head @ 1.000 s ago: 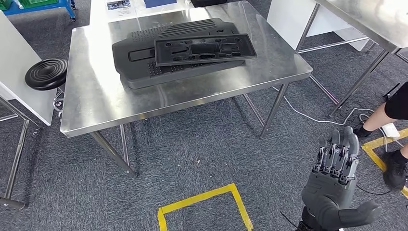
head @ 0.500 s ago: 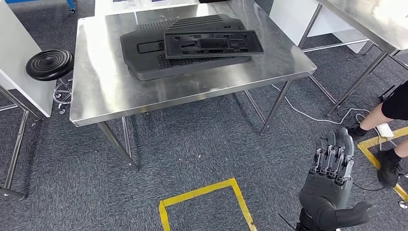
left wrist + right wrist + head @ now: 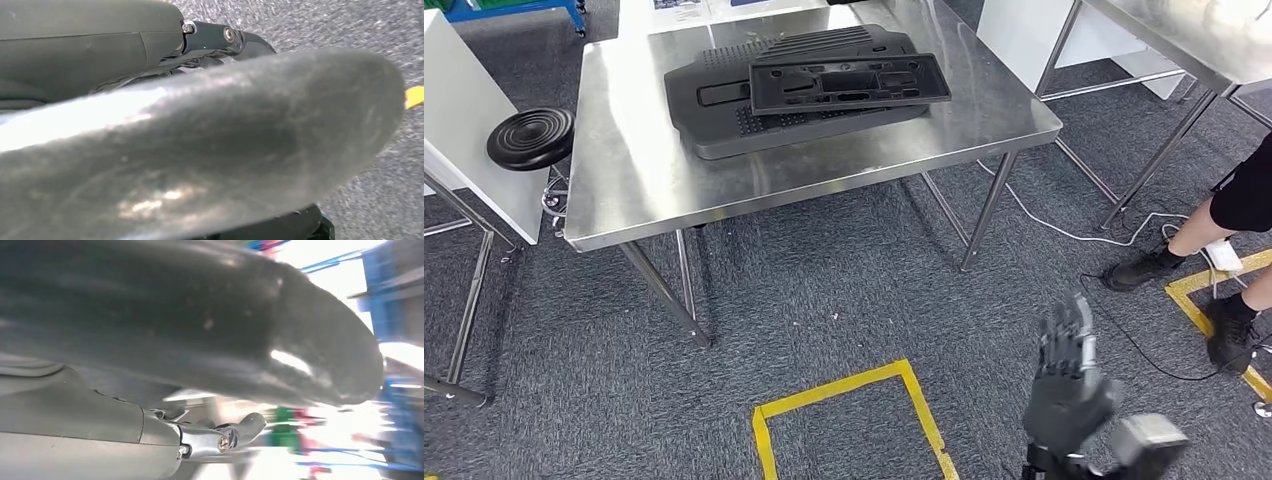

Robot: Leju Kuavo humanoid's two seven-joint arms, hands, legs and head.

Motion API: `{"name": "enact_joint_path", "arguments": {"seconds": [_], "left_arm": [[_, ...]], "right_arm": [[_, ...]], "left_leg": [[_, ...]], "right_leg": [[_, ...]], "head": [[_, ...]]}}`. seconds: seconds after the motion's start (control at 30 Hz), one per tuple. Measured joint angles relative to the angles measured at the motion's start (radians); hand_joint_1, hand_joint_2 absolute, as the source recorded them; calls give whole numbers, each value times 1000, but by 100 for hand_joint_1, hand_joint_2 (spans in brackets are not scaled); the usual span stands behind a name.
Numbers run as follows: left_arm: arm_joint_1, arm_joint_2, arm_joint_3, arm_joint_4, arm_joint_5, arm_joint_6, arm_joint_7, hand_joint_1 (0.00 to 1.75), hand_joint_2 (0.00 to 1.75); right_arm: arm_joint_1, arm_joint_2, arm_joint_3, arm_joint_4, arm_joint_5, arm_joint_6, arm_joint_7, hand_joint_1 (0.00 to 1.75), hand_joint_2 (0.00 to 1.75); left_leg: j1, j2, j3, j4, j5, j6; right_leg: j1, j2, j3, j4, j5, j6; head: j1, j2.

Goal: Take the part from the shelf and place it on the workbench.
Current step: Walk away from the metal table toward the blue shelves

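Observation:
Two black plastic parts lie on the steel workbench (image 3: 624, 190) in the head view: a large flat panel (image 3: 714, 115) and a smaller rectangular frame part (image 3: 849, 82) resting across its top. My right hand (image 3: 1074, 385) hangs low at the lower right, well in front of the bench, above the carpet. Its fingers point up and spread, the thumb sticks out to the side, and it holds nothing. In the right wrist view its thumb (image 3: 200, 325) looms large against a blurred bright background. In the left wrist view my left hand's thumb (image 3: 200, 150) and a straight finger (image 3: 225, 37) hang over grey carpet, holding nothing.
A black round stool (image 3: 529, 138) stands at the bench's left, beside a white cabinet (image 3: 464, 130). A second steel table (image 3: 1184, 40) stands at the right. A person's legs (image 3: 1224, 220) are at the right edge, near cables. A yellow tape square (image 3: 844, 400) marks the carpet.
The camera has shifted a little. My right hand has dropped lower, drifted left and turned, still holding nothing. The person's legs have stayed in place.

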Motion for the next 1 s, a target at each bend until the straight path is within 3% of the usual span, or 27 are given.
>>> {"name": "enact_joint_path", "arguments": {"seconds": [0.07, 0.13, 0.23, 0.3, 0.4, 0.43, 0.47, 0.5, 0.57, 0.63, 0.73, 0.8, 0.83, 0.93, 0.97, 1.0], "left_arm": [[-1, 1, 2, 0, -5, 0, 1, 0, 0], [-2, 1, 5, 0, -11, 1, 2, 0, 0], [-2, 1, 8, 0, -24, 0, 4, 0, 0], [-4, 1, 12, 0, -34, 0, 6, 0, 0], [-5, 2, 17, 0, -48, -1, 10, 0, 0], [-5, 2, 17, 0, -50, -2, 11, 0, 0], [-5, 1, 18, 0, -54, -2, 12, 0, 0], [-5, 1, 18, 0, -57, -2, 13, 0, 0], [-6, 0, 18, 0, -65, -2, 17, 0, 0], [-8, -1, 18, 0, -71, -2, 19, 0, 0], [-9, -1, 18, 0, -80, -3, 23, 0, 0], [-9, -1, 18, 0, -89, -3, 24, 0, 0], [-8, -1, 18, 0, -93, -3, 24, 0, 0], [-8, -1, 18, 0, -104, -4, 25, 0, 0], [-8, -1, 18, 0, -106, -4, 26, 0, 0], [-8, -1, 18, 0, -107, -4, 27, 0, 0]], "right_arm": [[-2, 13, -35, 108, 21, 30, 19, 0, 0], [-10, 25, -72, 216, 59, 54, 40, 0, 0], [-39, 36, -132, 414, 161, 74, 61, 0, 0], [-68, 38, -176, 575, 233, 77, 51, 0, 0], [-130, 36, -235, 829, 321, 33, 15, 0, 0], [-150, 35, -251, 910, 342, 10, 2, 0, 0], [-170, 33, -265, 986, 360, -12, -9, 0, 0], [-190, 31, -276, 1056, 372, -30, -16, 0, 0], [-232, 26, -297, 1190, 388, -60, -24, 0, 0], [-269, 21, -311, 1293, 399, -79, -22, 0, 0], [-307, 17, -321, 1405, 418, -102, 10, 0, 0], [-322, 14, -323, 1468, 436, -106, 69, 0, 0], [-328, 14, -323, 1492, 448, -104, 108, 0, 0], [-345, 17, -323, 1556, 478, -88, 238, 0, 0], [-347, 19, -322, 1574, 484, -85, 272, 0, 0], [-349, 20, -322, 1589, 488, -84, 299, 0, 0]], "left_leg": [[0, -1, 86, -129, 44, 2], [-2, -4, 132, -213, 62, 9], [-6, -4, 125, -224, 73, 28], [-3, -3, 115, -229, 87, 46], [-3, -1, 90, -231, 105, 57], [-4, 0, 81, -231, 111, 57], [-5, 0, 73, -230, 117, 57], [-5, 0, 66, -230, 123, 56], [-5, 0, 56, -230, 134, 51], [-8, 0, 53, -231, 144, 41], [-7, 1, 54, -238, 159, 21], [-4, 0, 45, -223, 143, 10], [-4, 0, 31, -188, 111, 6], [-3, 0, -32, -1, -11, -3], [-2, 0, -36, 34, -24, -5], [-2, 0, -20, 29, -17, -6]], "right_leg": [[0, 0, -8, 11, 1, 3], [5, 0, -16, 20, 2, 12], [6, 0, -23, 17, 11, 32], [5, 1, -44, 49, -12, 37], [1, 2, -126, 231, -108, 32], [0, 2, -146, 284, -130, 34], [0, 2, -148, 304, -137, 38], [0, 2, -125, 277, -129, 45], [1, 1, -28, 124, -90, 54], [7, 1, 41, 4, -62, 47], [15, 2, 44, -16, -46, 27], [8, 1, 41, -22, -31, 13], [3, 0, 39, -25, -22, 7], [1, 0, 23, -23, -6, 0], [1, 0, 17, -20, -3, 1], [1, 0, 11, -16, -1, 2]], "head": [[0, 0], [1, 0], [2, 0], [3, 0], [6, 0], [6, 0], [6, 0], [6, 0], [6, 0], [5, 0], [3, 0], [2, 0], [1, 0], [-3, 0], [-3, 0], [-4, 0]]}}
